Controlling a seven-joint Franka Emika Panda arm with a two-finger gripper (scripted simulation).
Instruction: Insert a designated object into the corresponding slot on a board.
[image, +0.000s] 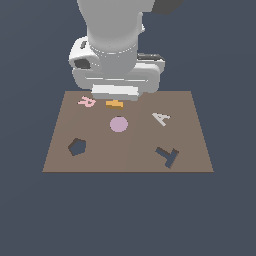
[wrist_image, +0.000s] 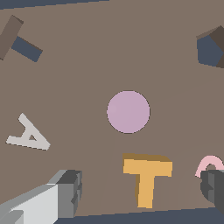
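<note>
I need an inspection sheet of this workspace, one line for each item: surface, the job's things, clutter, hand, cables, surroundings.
Surface: brown board lying flat, with dark cutouts.
Job's things: orange T piece lies flat near the board's far edge, not gripped; T-shaped slot is empty, tilted, near the corner at the exterior view's right.
Clutter: pink disc mid-board; white letter A; pink letter R, partly hidden in the wrist view; empty pentagon cutout.
Hand: hand is above the orange piece, a finger on either side, open, holding nothing.
Cables: nothing seen.
Surroundings: plain dark blue-grey ground around the board.
</note>
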